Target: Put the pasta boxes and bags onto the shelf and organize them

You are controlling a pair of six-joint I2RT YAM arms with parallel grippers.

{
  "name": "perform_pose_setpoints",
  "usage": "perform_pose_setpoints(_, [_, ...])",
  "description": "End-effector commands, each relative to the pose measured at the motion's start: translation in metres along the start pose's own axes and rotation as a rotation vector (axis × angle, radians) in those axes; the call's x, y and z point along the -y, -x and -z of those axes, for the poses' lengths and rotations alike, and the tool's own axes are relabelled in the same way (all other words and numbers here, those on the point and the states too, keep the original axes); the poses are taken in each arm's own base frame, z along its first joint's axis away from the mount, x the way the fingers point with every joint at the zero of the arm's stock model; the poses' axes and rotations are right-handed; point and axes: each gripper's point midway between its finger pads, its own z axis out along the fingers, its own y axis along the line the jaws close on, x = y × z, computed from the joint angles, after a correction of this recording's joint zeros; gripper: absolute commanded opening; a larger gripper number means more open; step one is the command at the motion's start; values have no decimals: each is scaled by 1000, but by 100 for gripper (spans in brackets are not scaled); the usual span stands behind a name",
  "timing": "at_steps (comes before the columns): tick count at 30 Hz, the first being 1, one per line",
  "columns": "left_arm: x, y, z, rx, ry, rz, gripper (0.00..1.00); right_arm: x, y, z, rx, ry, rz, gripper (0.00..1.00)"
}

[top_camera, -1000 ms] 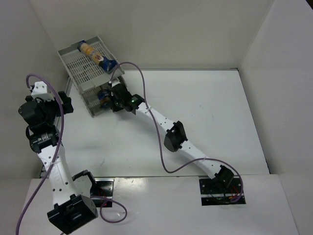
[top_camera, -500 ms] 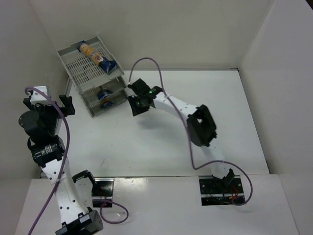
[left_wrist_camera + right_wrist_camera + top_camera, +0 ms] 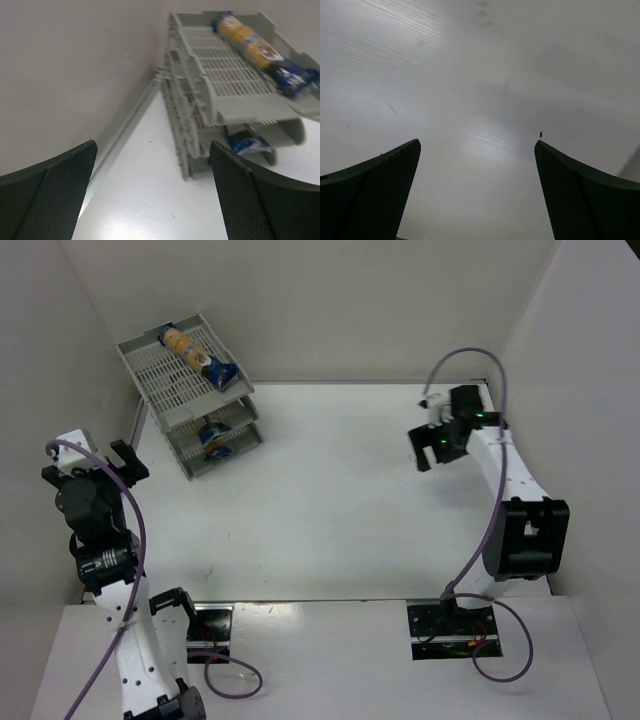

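Note:
The grey three-tier shelf (image 3: 160,385) stands at the far left of the table. One yellow-and-blue pasta packet (image 3: 198,355) lies slantwise on its top tray, and the blue end of a second packet (image 3: 213,436) shows in a lower tray. The left wrist view has the shelf (image 3: 225,85), the top packet (image 3: 260,47) and the lower packet (image 3: 247,143). My left gripper (image 3: 92,462) (image 3: 152,147) hovers open at the near left of the shelf, holding nothing. Far to the right, my right gripper (image 3: 432,452) (image 3: 477,143) is open over bare table.
White walls close in the table at the left, back and right. The shelf stands close to the left wall (image 3: 60,75). A purple cable (image 3: 470,355) loops above the right arm. Both arm bases sit at the near edge.
My right gripper opened at the shelf's lower tray, left the packet there, and swung back to the far right of the table. The left arm shifted slightly higher.

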Motion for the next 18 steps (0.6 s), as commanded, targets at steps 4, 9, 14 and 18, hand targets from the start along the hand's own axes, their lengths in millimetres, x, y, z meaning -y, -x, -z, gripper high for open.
perform_pose_setpoints(4, [-74,29,33,143,437,3,100,17,-42,82,26,-51,34,100])
perform_pose_setpoints(9, [-99,41,51,195,595,-20,100,-5,-76,98,15,-47,-3,100])
perform_pose_setpoints(14, [-94,22,52,148,568,41,100,-10,-87,106,50,-69,-24,100])
perform_pose_setpoints(18, [-92,19,53,145,556,79,100,-11,-87,106,60,-73,-31,100])
